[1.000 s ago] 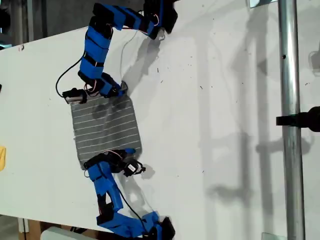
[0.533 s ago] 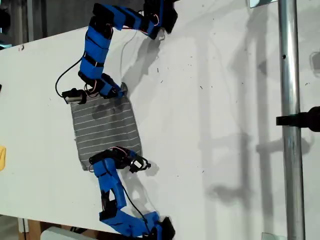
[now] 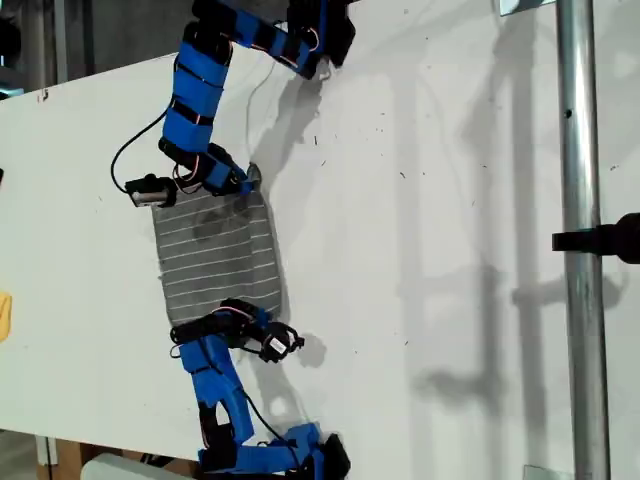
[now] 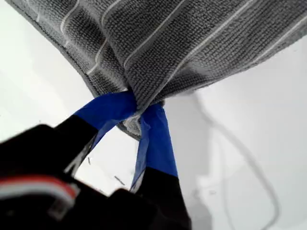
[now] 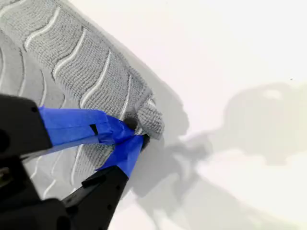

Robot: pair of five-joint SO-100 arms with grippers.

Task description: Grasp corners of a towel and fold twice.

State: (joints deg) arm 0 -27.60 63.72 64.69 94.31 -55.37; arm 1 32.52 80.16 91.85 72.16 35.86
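— Where is the towel [image 3: 218, 255]?

— It lies on the white tabletop [image 3: 420, 200], toward the tabletop's edge on the exterior view's left. It is grey with thin white lines. A blue arm is at each of two corners, both on the towel's side that faces the exterior view's right.

— Are the jaws holding it?

— Yes. My first gripper [image 4: 136, 112] has its jaws pinched tight on one corner [image 4: 132, 125]. The cloth there is bunched up and raised off the tabletop. My second gripper [image 5: 132, 134] has its jaws pinched tight on another corner [image 5: 151, 120], and that bit is curled up too.

— Which arm is which in the exterior view?

— My first gripper is on the upper arm, my second on the lower one.

— What else is there?

— A small yellow thing [image 3: 4, 315] sits at the exterior view's left edge, well apart from the towel. A shiny metal pole [image 3: 578, 250] runs along the exterior view's right.
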